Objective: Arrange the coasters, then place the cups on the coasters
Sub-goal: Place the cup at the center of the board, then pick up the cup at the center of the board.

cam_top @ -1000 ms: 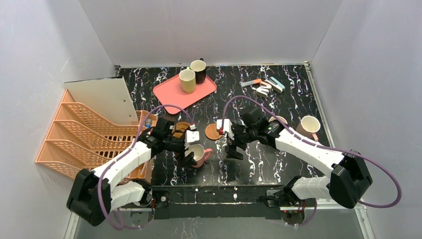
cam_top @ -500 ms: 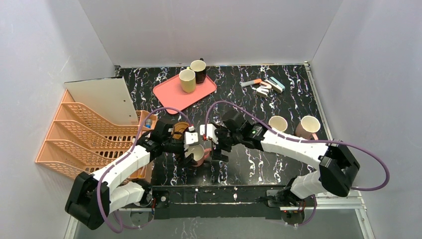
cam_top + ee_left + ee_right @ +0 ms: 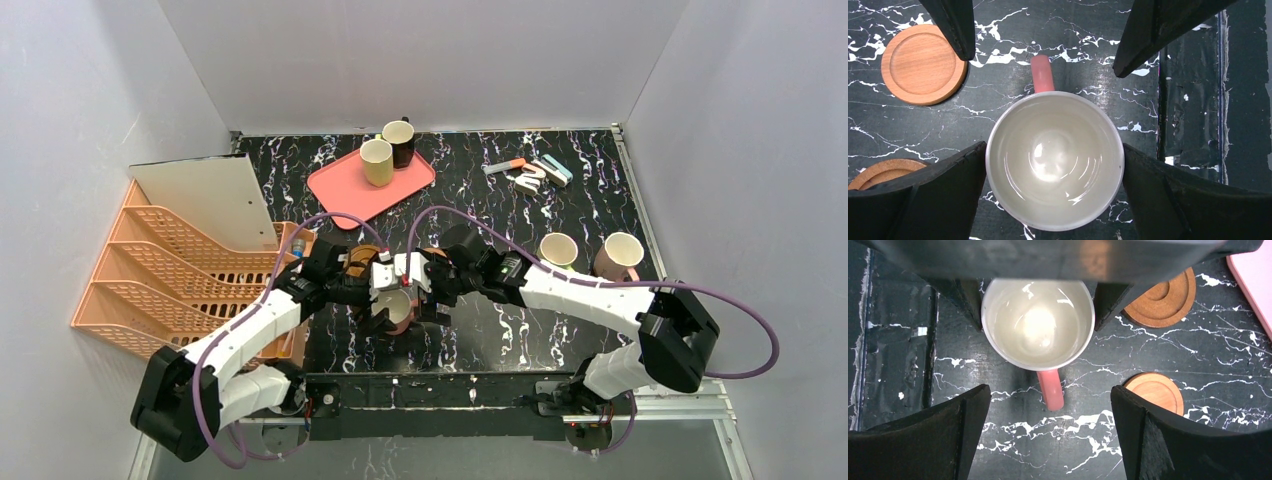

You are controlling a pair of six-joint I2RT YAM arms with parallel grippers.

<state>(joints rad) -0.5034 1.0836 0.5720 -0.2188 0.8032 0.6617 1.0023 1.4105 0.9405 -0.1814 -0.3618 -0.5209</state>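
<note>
From above I get only a sliver of the pink mug (image 3: 397, 306). One coaster (image 3: 882, 171) hides half behind the left tool (image 3: 1053, 150). The far-right clutter (image 3: 530, 172) is two mugs.

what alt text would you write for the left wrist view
A cream-lined mug with a pink handle, seen from above on a black marbled table, sits between the left arm's two fingers. The right arm's fingers hang at the top; one wooden coaster lies upper left, a second coaster peeks in lower left.
</note>
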